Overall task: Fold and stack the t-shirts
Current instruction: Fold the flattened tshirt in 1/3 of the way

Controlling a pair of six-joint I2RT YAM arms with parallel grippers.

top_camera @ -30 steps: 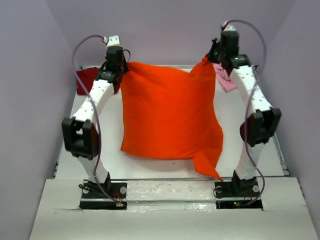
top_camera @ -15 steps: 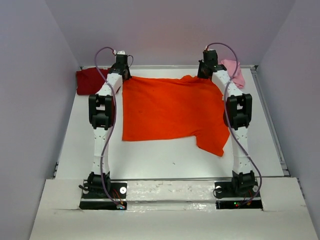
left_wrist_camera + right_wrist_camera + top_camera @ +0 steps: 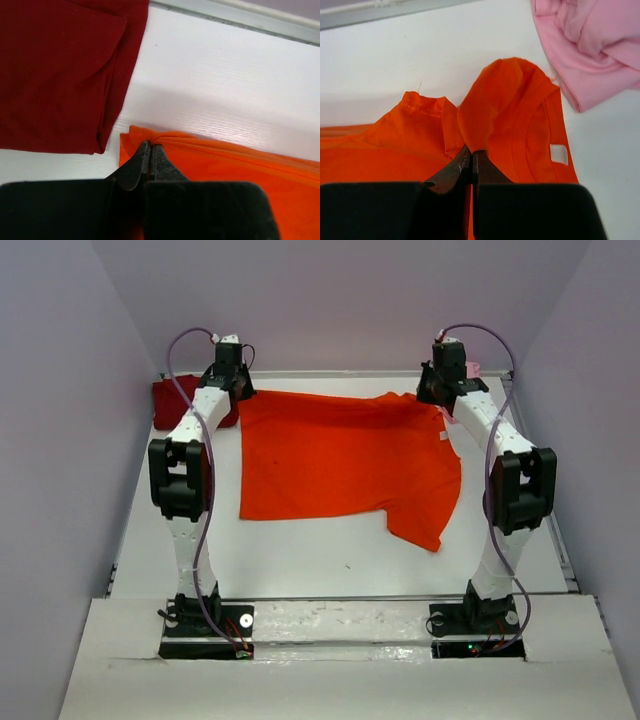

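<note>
Both arms reach far forward from their bases, elbows raised and bowed outward, forearms sloping down at the far end. The left arm ends in the left gripper, its jaws pressed together on a corner of the orange t-shirt. The right arm mirrors it, and the right gripper is pinched tight on a raised fold of the same shirt.

Three t-shirts: one spread, two bunched far back.
Spread flat in the middle, orange t-shirt, sleeve trailing near right, far corners puckered; folded far left just beside it, dark red t-shirt; crumpled far right, pale pink t-shirt.
</note>
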